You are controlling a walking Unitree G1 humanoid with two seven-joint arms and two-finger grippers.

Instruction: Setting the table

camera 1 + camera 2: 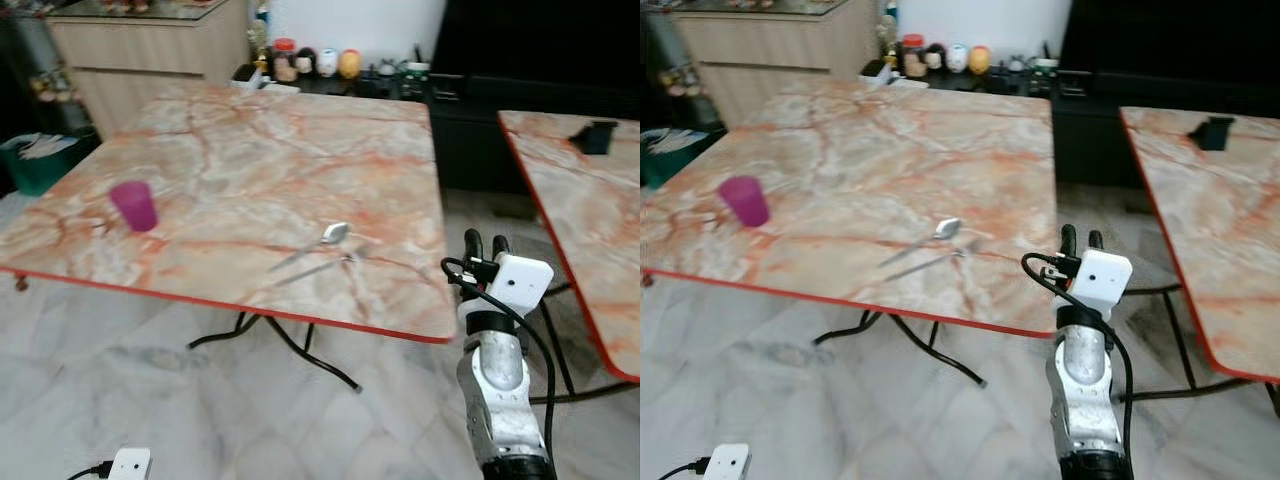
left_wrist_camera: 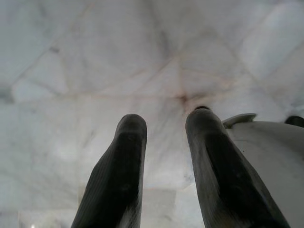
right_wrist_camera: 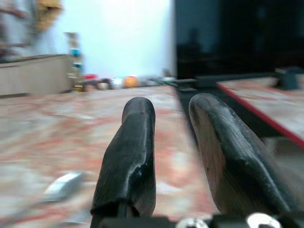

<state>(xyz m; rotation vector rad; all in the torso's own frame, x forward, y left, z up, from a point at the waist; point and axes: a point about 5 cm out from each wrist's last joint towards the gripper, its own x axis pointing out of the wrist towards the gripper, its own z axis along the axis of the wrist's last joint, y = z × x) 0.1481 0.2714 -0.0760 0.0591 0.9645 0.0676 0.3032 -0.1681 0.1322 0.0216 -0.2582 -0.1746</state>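
Right hand [image 1: 485,241] hovers empty, fingers slightly apart, at the marbled counter's [image 1: 250,170] near right edge; a shiny spoon [image 1: 312,245] lies left, a pink cup [image 1: 134,206] far left.

Marble table [image 1: 250,150] carries a pink cup [image 1: 134,206], spoon [image 1: 318,241].

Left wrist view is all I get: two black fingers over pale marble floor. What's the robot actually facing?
Observer: A marble-patterned table with a red edge, carrying a pink cup near its left side.
Operator: Any cutlery yet?
Observer: Yes, a spoon lies toward the table's near right part, with what looks like a fork beside it.
Operator: Where's the other claw?
Observer: The right claw is raised by the table's near right corner, fingers apart, holding nothing.
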